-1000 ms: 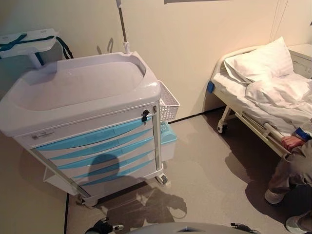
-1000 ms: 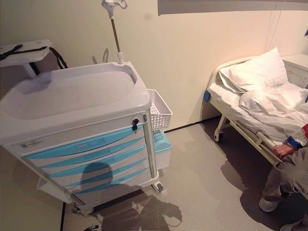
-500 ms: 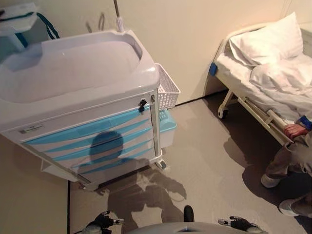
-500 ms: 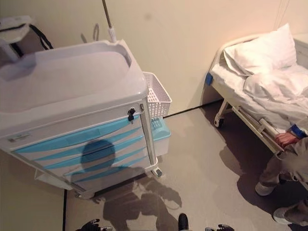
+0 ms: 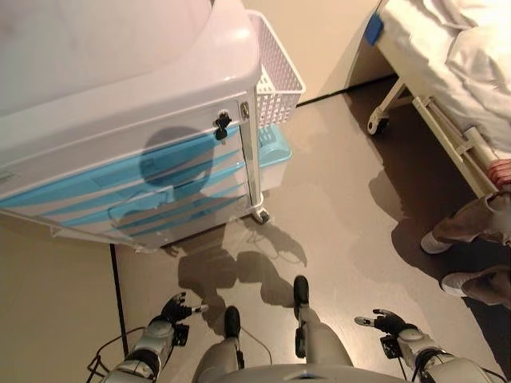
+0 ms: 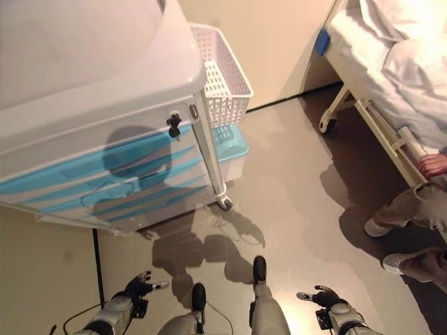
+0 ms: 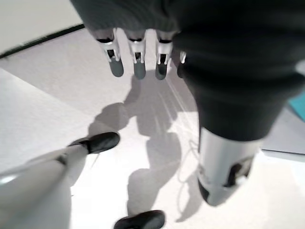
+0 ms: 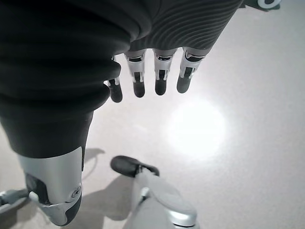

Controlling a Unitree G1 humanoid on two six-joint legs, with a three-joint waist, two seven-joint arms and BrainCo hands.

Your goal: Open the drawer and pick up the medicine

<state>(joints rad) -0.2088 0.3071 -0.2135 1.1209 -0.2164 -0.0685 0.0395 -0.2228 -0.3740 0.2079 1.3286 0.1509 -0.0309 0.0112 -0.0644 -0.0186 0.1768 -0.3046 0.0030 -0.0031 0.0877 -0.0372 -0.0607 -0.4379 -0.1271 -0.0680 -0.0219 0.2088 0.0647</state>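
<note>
A white medical cart point(image 5: 120, 96) with several light-blue drawers point(image 5: 136, 187) stands ahead on the left, every drawer closed, with a small lock point(image 5: 221, 124) at its top right corner. No medicine shows in any view. My left hand point(image 5: 174, 308) hangs low by my side, open and holding nothing, well short of the cart. My right hand point(image 5: 382, 322) hangs low on the other side, open as well, over bare floor. In the wrist views, the left hand's fingers point(image 7: 138, 59) and the right hand's fingers point(image 8: 159, 76) point straight at the floor.
A white wire basket point(image 5: 275, 76) hangs on the cart's right side above a blue-lidded bin point(image 5: 271, 155). A hospital bed point(image 5: 455, 72) with white bedding stands at the right. A person's legs and shoes point(image 5: 467, 239) are beside the bed.
The camera has tilted down: the cart and bed have slid up in the picture, and both hands and the floor at my feet now show. Nothing in the room has moved.
</note>
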